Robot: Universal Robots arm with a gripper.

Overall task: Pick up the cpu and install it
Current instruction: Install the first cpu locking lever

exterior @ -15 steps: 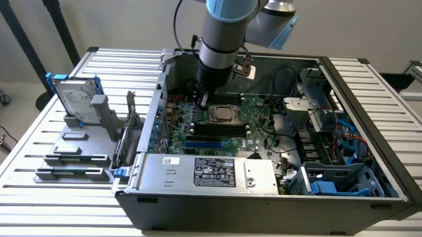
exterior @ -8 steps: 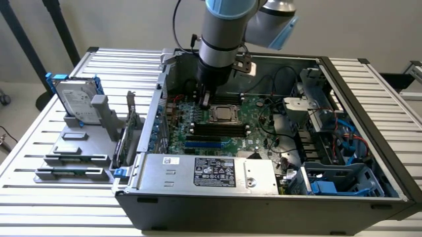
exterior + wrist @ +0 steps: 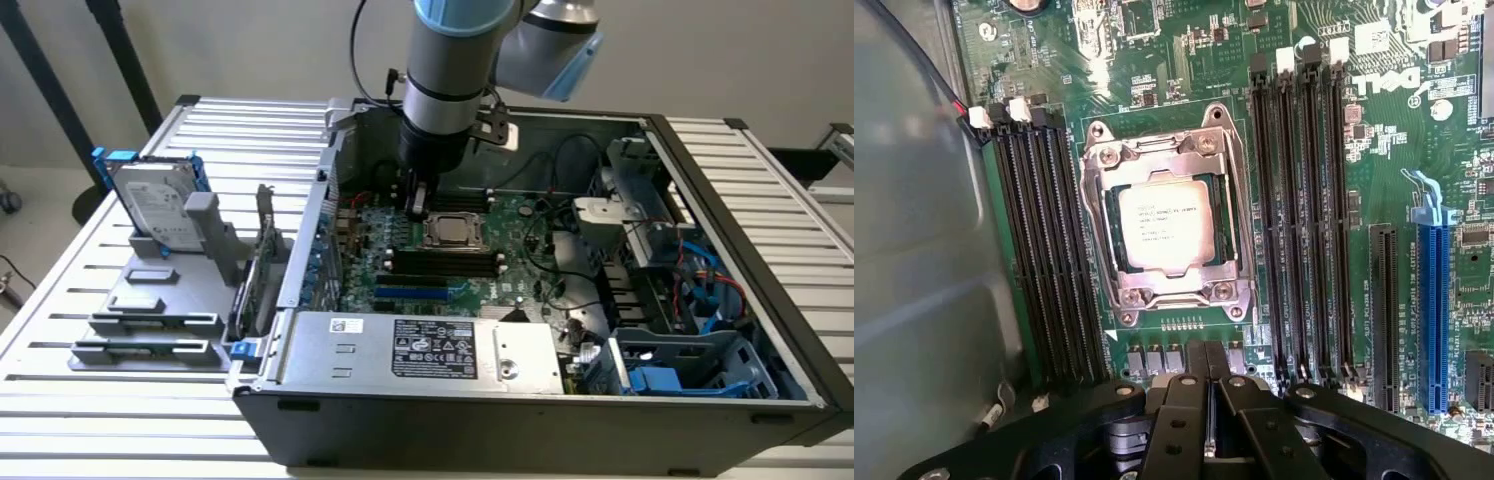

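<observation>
Already the cpu (image 3: 1164,225) lies flat inside the socket frame (image 3: 1166,215) on the green motherboard (image 3: 1334,80), its pale metal top facing up with faint printed lettering, the frame's steel edges lying around it on all sides. In the exterior view the same chip (image 3: 451,229) shows near the middle of the open computer case (image 3: 534,400), with the arm (image 3: 447,60) reaching down into the case just beside it.

The gripper (image 3: 1209,385) hangs above the board just beside the socket, between the frame and the camera. Its two dark fingers (image 3: 1176,420) are pressed together with only a thin seam between them, and nothing is pinched there.

As a judgement, the chip is light, thin and rigid, so weight is no concern; its smooth metal top would be slippery under hard pads. Its underside and the socket contacts are likely fragile, so it would tolerate little tilt or sideways scraping. The sensible hold is on two opposite edges of the square, kept level, yet with the frame surrounding it those edges offer little room for fingers.

Black memory slots (image 3: 1044,240) flank the socket on both sides, and a blue expansion slot (image 3: 1434,300) lies further off. Outside the case, a hard drive (image 3: 154,205) stands upright in a grey holder (image 3: 147,330) at the exterior view's left.
</observation>
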